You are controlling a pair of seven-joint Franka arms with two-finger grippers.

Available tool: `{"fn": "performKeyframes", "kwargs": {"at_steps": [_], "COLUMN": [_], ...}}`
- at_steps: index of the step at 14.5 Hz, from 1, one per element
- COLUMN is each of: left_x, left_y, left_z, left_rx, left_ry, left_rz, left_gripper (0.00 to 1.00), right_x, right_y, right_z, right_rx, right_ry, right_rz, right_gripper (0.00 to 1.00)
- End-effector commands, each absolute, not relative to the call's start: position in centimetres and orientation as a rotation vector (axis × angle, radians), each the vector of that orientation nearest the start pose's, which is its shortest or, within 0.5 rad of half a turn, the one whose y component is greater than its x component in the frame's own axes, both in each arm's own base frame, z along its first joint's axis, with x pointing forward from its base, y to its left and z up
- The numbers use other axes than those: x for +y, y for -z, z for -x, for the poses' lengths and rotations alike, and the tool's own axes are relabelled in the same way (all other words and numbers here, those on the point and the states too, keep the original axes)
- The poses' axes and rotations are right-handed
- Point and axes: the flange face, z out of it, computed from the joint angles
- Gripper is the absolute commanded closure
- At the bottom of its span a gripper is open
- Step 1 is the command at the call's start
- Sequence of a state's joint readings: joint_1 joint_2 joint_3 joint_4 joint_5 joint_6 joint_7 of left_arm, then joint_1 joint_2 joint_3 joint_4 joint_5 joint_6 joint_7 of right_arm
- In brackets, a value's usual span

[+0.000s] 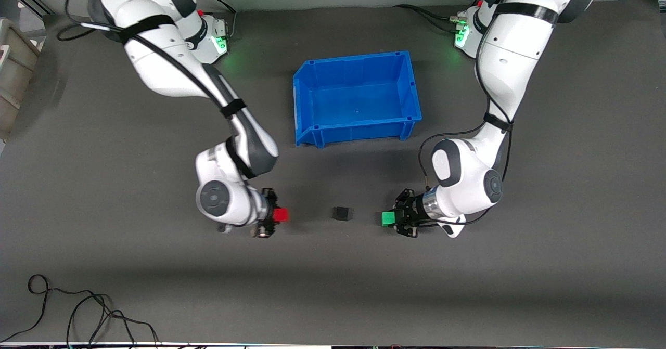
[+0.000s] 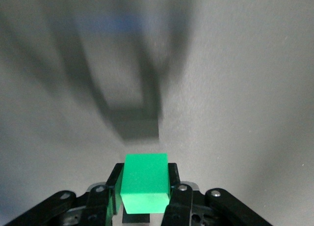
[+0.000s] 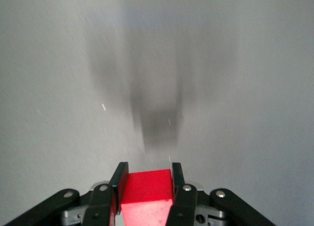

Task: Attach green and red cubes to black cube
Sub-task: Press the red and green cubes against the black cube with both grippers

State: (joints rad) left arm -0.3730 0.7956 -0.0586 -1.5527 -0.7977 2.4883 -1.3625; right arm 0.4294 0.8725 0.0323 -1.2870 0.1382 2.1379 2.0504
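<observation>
One black cube (image 1: 342, 213) sits between left gripper (image 1: 391, 218) clamping one green cube (image 1: 387, 218) and right gripper (image 1: 277, 215) clamping one red cube (image 1: 281, 214).

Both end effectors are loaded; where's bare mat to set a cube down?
Bare grey mat spans the strip nearer the camera than the small matte black cube. Crowded: that cube's row, flanked by the right end effector gripping the bright red cube and the left end effector gripping the bright green cube.
</observation>
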Motion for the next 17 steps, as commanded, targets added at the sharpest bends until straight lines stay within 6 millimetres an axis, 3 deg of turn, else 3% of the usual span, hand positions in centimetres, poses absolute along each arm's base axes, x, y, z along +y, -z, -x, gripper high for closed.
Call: {"fn": "performKeyframes", "kwargs": {"at_steps": [1, 4, 8, 17], "left_x": [-31.8, -33.8, -35.9, -38.0], "left_y": [-18.7, -18.6, -17.8, -17.7], "left_z": [-66.7, -66.2, -65.7, -64.5], "left_rx": [-2.562, -2.548, -2.564, -2.567], "left_ry": [-0.666, -0.665, -0.691, -0.656], "left_rz": [2.447, 2.472, 2.430, 2.433], "left_gripper": [0.72, 0.72, 0.69, 0.70], "right_x": [35.7, 39.7, 42.3, 44.8], "right_y": [-21.6, -20.7, -19.4, -16.5], "right_z": [-68.2, -66.7, -65.7, -65.1], "right_rx": [2.363, 2.362, 2.385, 2.403], "right_ry": [-0.195, -0.179, -0.106, -0.095], "right_rz": [1.985, 1.984, 1.976, 1.847], "right_gripper": [1.00, 1.00, 1.00, 1.00]}}
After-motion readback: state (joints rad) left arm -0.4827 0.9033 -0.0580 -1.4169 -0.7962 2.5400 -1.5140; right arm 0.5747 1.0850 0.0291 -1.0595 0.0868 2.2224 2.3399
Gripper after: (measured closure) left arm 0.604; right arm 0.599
